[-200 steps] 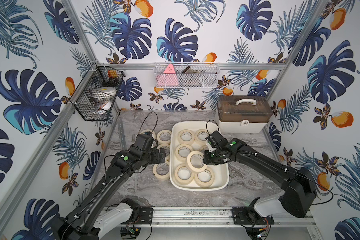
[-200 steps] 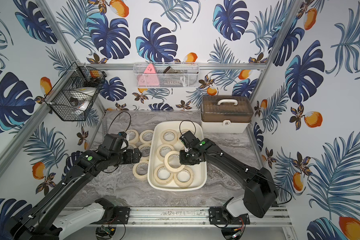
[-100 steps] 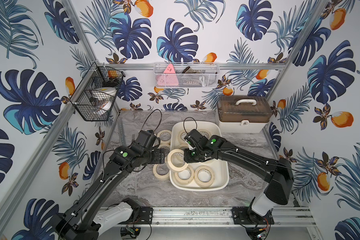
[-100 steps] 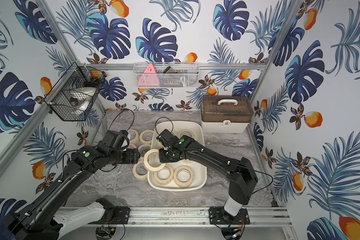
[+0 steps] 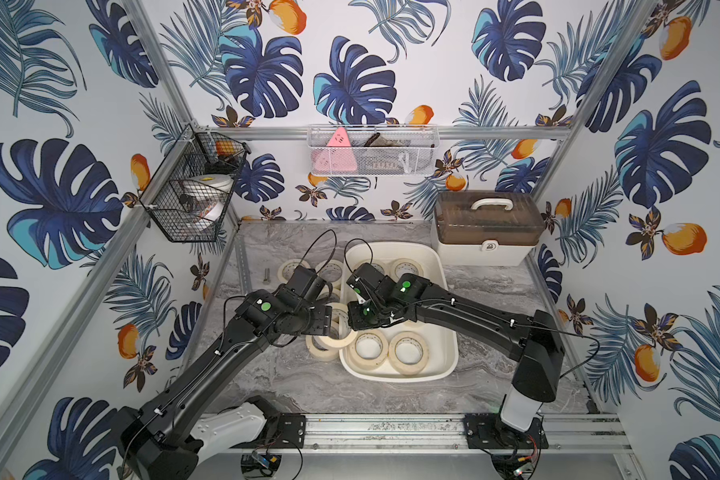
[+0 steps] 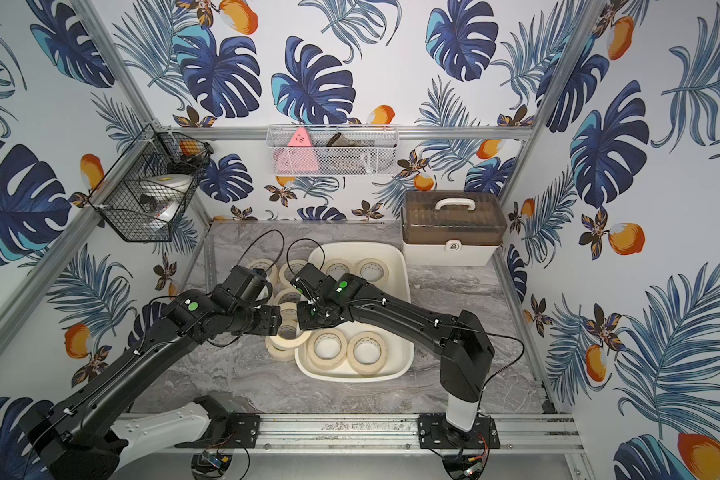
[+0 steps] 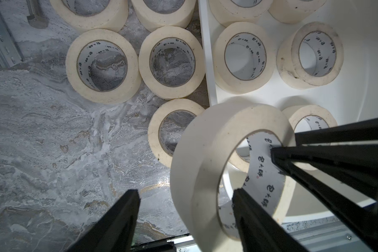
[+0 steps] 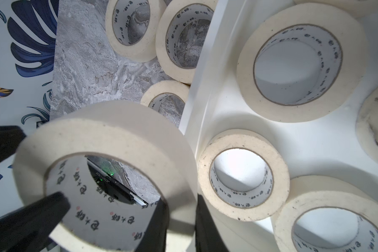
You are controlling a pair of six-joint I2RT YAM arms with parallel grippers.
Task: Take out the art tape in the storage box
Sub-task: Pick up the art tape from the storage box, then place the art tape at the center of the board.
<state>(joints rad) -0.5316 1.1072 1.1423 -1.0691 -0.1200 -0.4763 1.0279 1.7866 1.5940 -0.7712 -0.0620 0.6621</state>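
The white storage box (image 5: 445, 291) (image 6: 404, 291) holds several cream art tape rolls (image 5: 408, 353). Others lie on the marble to its left (image 5: 292, 270). One roll (image 7: 205, 152) (image 8: 109, 135) hangs tilted over the box's left rim (image 7: 207, 65). My right gripper (image 8: 181, 203) (image 5: 356, 322) is shut on that roll's wall, with one finger inside the ring. My left gripper (image 7: 184, 193) (image 5: 335, 328) faces it, open. It straddles the opposite wall: one finger sits inside the core, and the other stands clear of the outer face.
A cream case with a brown lid (image 5: 489, 228) stands behind the box on the right. A black wire basket (image 5: 196, 187) and a white mesh basket (image 5: 371, 151) hang on the walls. A bolt (image 7: 34, 13) lies beside the left rail.
My right gripper carried the roll leftward from the box's middle to its left rim. My left gripper stayed almost in place and its jaws narrowed around the roll's wall.
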